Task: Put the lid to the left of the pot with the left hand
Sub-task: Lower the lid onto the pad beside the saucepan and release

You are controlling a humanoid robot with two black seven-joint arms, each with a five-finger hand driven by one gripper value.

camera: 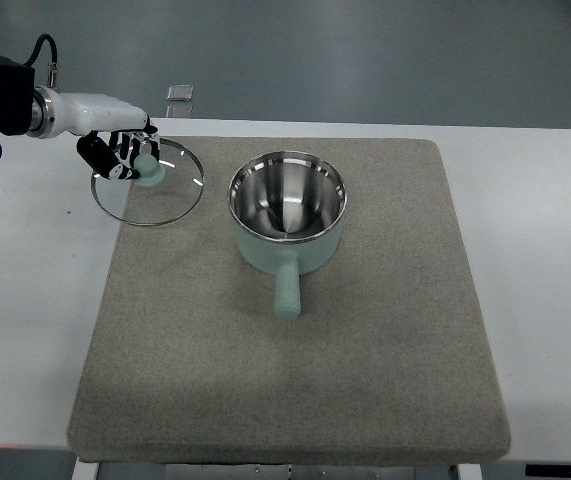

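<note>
A robot's left hand (117, 155) grips the mint-green knob (148, 167) of a glass lid (149, 181) at the upper-left corner of a grey mat (295, 380), its dark fingers (105, 160) closed around the knob from the side away from the pot (287, 212). The lid sits to the left of the pot and clear of it, with a strip of mat between the 2; its outer edge overhangs the mat's border onto the white surface (25, 300). Whether it rests flat or is held just above cannot be told from this view. The right hand is out of view.

The risk from here appears to lie in that overhang: if the fingers let go while the rim straddles the mat's edge, the lid could tip or rock on the step between mat and surface. Fingers catching on the knob during withdrawal could also drag the glass off the mat or tilt it. The open pot, handle (286, 290) pointing toward the camera, looks safely apart unless the lid is swung back rightward.
</note>
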